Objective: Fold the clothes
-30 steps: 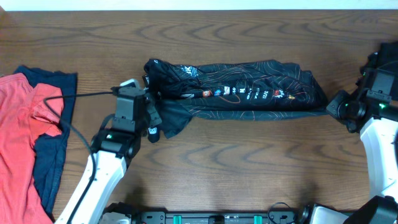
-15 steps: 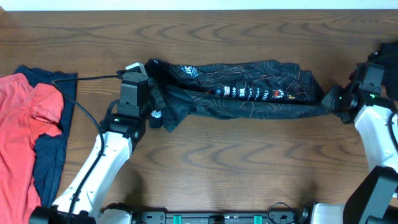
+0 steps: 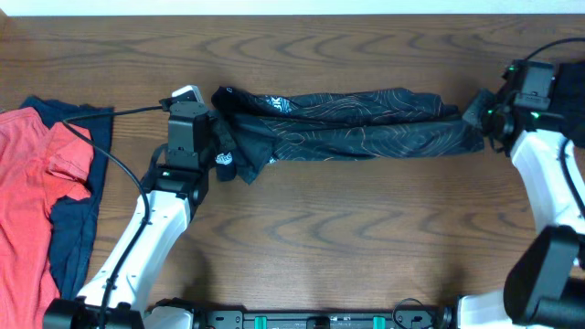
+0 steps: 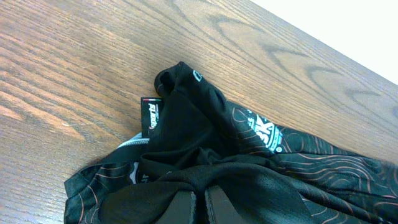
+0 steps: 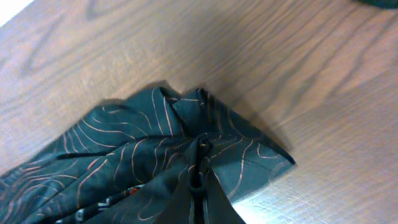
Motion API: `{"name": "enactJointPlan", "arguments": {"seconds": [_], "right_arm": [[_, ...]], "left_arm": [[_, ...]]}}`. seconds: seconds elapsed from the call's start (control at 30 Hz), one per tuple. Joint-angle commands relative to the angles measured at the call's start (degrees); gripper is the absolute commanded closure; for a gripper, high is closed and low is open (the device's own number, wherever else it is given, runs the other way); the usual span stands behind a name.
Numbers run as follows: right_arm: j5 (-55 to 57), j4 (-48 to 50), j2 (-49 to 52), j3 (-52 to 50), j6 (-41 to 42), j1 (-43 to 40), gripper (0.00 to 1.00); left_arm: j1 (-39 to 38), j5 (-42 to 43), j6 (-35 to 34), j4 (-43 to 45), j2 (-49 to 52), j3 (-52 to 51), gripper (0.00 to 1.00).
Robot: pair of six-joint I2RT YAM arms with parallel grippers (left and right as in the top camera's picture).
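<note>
A black jersey (image 3: pixel 356 128) with fine wavy lines is seen stretched in a long, bunched band across the wooden tabletop (image 3: pixel 347 247). Its left end is pinched by the left gripper (image 3: pixel 224 151), and a loose flap of fabric is draped below that gripper. Its right end is clamped by the right gripper (image 3: pixel 477 110). At the far left edge, a red top (image 3: pixel 27 183) is laid over a navy top (image 3: pixel 78 228), well apart from the jersey.

overhead: straight down, far, whole table (image 3: pixel 366 256) | left wrist: close, slanting down at black jersey (image 4: pixel 205 155) left end | right wrist: close, right end | shared: that jersey
</note>
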Motion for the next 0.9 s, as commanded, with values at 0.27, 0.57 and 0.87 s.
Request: {"name": "enactJointPlan", "arguments": {"seconds": [0.27, 0.57, 0.87], "right_arm": [[0.0, 3.2, 10.8, 3.1, 1.4, 4.8, 0.99], [1.7, 4.5, 11.3, 5.3, 4.7, 4.5, 0.99], [4.9, 6.9, 11.3, 8.4, 7.5, 4.2, 0.99]], "left_arm": [[0.4, -1.3, 0.5, 9.7, 13.3, 1.2, 0.94], [0.4, -1.3, 0.5, 11.6, 14.2, 4.5, 0.94], [0.4, -5.0, 0.6, 11.6, 14.2, 5.6, 0.94]]}}
